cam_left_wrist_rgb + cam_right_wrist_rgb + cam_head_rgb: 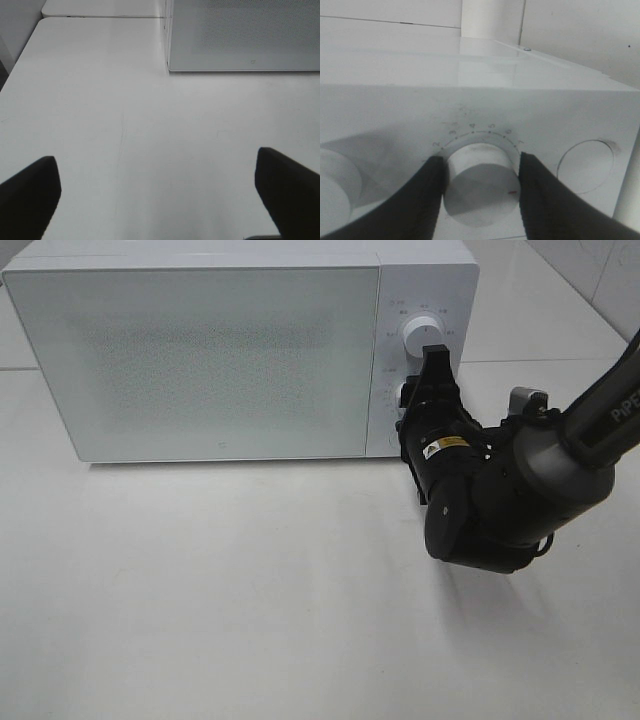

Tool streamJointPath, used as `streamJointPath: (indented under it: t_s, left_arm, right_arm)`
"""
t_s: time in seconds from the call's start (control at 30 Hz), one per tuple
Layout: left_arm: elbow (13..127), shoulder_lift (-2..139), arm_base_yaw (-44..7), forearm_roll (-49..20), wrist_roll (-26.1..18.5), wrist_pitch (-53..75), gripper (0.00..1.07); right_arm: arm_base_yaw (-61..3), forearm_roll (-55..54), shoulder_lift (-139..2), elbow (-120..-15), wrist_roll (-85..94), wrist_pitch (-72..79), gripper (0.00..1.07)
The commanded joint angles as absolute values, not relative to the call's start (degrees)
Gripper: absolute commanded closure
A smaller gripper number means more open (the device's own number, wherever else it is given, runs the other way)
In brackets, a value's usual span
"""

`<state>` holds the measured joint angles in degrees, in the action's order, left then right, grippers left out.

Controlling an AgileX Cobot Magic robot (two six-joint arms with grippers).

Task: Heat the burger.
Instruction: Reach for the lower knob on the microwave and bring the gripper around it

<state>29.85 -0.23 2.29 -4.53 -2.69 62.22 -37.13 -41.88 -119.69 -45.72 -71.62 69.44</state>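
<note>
Our right gripper (481, 174) is clenched on the lower dial (480, 187) of the microwave (250, 252), one black finger (432, 190) pressed to each side of the white dial. Our left gripper (160, 200) is released: its two fingers stand wide apart with only white table (250, 590) between them.

The microwave is the one container here. Its door (200, 360) is closed, and we cannot see through the frosted, dotted panel. The burger shows in none of our views, so we cannot tell whether it sits behind that door.

On the control panel, the upper dial (418, 335) is just above the gripped one, and a round button (585, 167) is on the gripped dial's other side. The microwave stands toward the far side of the table, with a broad stretch of tabletop in front of it. The left wrist view shows the table's side edge well away from the microwave's corner.

The marks around the gripped dial are too blurred to read, and a small red mark (511, 191) is on its face. The right arm (600, 410) carries the letters "PiPE", cut off at the frame edge. A yellow sticker (447, 446) on the gripper body is too small to read, as is the print around the upper dial.
</note>
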Motion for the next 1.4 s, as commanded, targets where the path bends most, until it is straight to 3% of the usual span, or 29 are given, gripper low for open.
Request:
streamJointPath:
  t_s: [0.03, 0.33, 0.97, 1.23, 1.4]
  left_arm:
    - [29.68, -1.26, 2.46, -4.41, -2.64, 61.42, 0.09]
    - [29.68, -1.26, 2.46, -4.41, -2.64, 61.42, 0.09]
    - [29.68, -1.26, 2.46, -4.41, -2.64, 61.42, 0.09]
    - [29.68, -1.26, 2.46, -4.41, -2.64, 61.42, 0.09]
    - [29.68, -1.26, 2.46, -4.41, -2.64, 61.42, 0.09]
  right_arm:
    - [-37.41, -34.15, -119.12, -46.98, -75.86, 74.26, 0.97]
    - [-37.41, -34.84, -119.12, -46.98, -86.34, 74.31, 0.97]
    - [-37.41, -35.01, -119.12, -46.98, -81.19, 74.31, 0.92]
    - [-37.41, -38.56, -119.12, -46.98, -77.52, 75.92, 0.79]
    - [-37.41, -40.68, -119.12, -46.98, -76.72, 77.69, 0.61]
